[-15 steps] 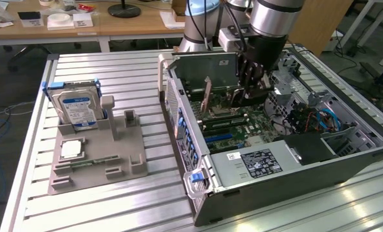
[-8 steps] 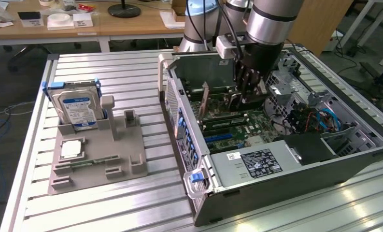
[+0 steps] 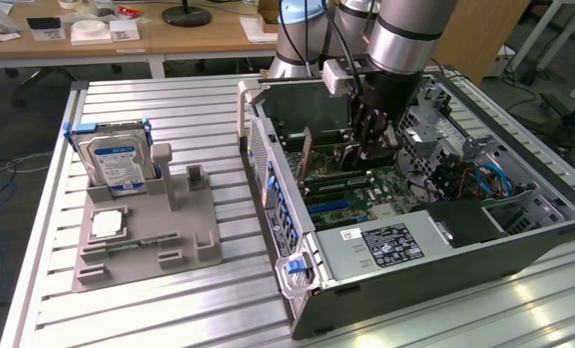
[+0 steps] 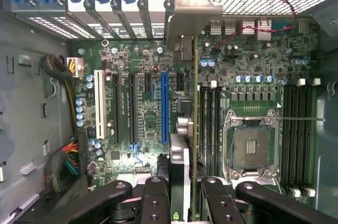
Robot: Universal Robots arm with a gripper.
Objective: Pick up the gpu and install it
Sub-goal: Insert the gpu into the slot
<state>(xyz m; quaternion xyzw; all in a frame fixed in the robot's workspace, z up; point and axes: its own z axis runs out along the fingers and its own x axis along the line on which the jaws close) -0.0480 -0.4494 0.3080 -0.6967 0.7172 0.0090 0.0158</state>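
Note:
The gpu (image 4: 180, 156) stands on edge inside the open computer case (image 3: 415, 279), seen edge-on in the wrist view, with its silver bracket (image 4: 189, 7) up against the case's rear slot wall. My gripper (image 4: 182, 183) is shut on the card's near end, a black finger on either side. The card hangs just above the motherboard (image 4: 142, 55), beside the long blue slot (image 4: 164, 108) and the memory slots. In the exterior view the gripper (image 3: 373, 148) reaches down into the case, and the gpu (image 3: 307, 154) shows as a thin upright plate toward the rear wall.
On the exterior view's left a grey fixture (image 3: 142, 250) holds an upright hard drive (image 3: 118, 161), a processor chip (image 3: 106, 223) and a green memory stick (image 3: 137, 243). The power supply (image 3: 389, 243), blue cables (image 3: 490, 177) and empty CPU socket (image 4: 252, 150) crowd the case.

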